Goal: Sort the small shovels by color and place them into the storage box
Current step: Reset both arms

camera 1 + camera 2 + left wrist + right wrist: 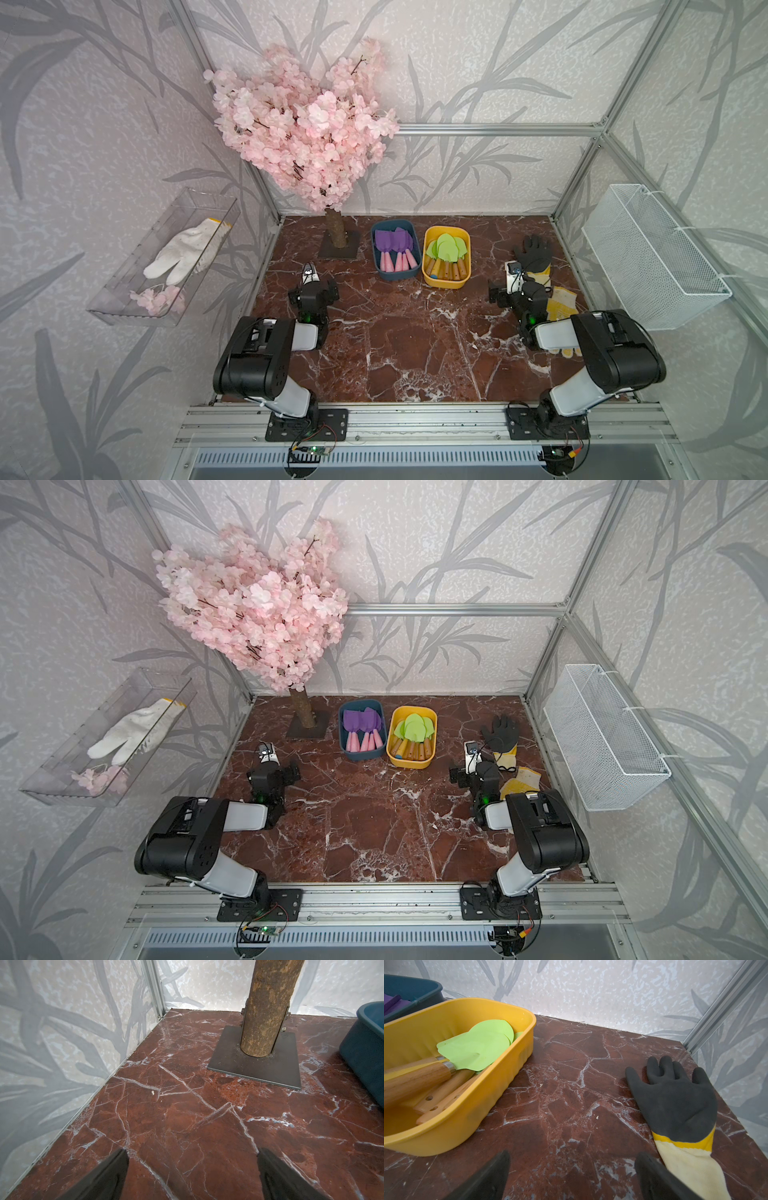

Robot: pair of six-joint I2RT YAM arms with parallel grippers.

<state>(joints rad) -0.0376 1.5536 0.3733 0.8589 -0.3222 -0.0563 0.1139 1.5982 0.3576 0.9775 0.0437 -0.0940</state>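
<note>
Black glove [675, 1101] beside right end effector [573, 1154]; trunk [268, 1012] before left end effector [193, 1150]; both spread.

Shovels [392, 245] in boxes [397, 275] (glove [534, 251] farther right)

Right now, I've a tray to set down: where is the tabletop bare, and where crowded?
Widest bare stretch: the marble in front of the blue box and yellow box. Also free: the gap between yellow box and black glove. Crowded: the right edge, where yellow gloves lie.
</note>
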